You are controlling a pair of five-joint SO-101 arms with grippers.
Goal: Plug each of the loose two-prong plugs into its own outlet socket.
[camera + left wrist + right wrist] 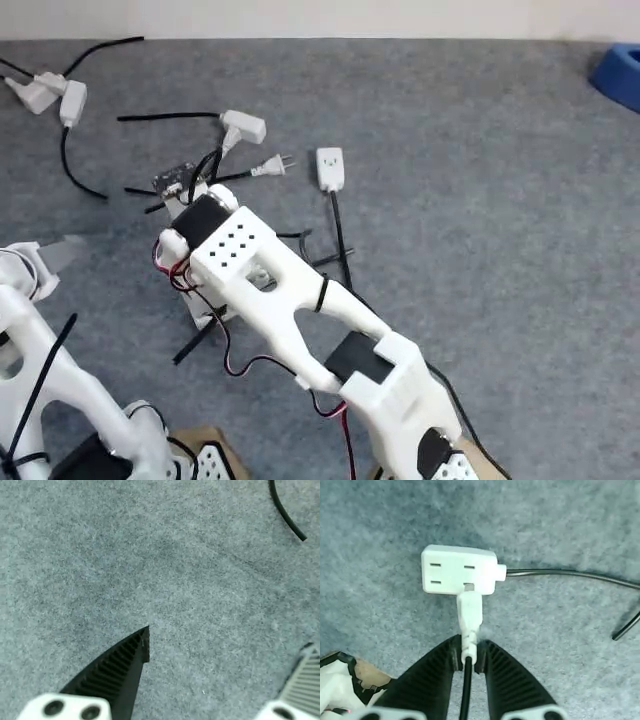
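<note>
My right gripper [468, 656] is shut on the rear of a white two-prong plug [469, 614]. The plug's front end meets a lower socket of a white outlet block [455, 570] lying on the grey carpet; its prongs are hidden. In the high view the right arm [250, 265] covers this spot. A loose plug [270, 167] with bare prongs lies beside a white single outlet [330, 168]. My left gripper [220, 660] hovers open over bare carpet, at the left edge in the high view [48, 262].
A joined plug and outlet [244, 127] lies behind the right arm, and another white pair [52, 95] lies at the far left. Black cords [338, 225] trail across the carpet. A blue object [620, 75] sits at the far right corner.
</note>
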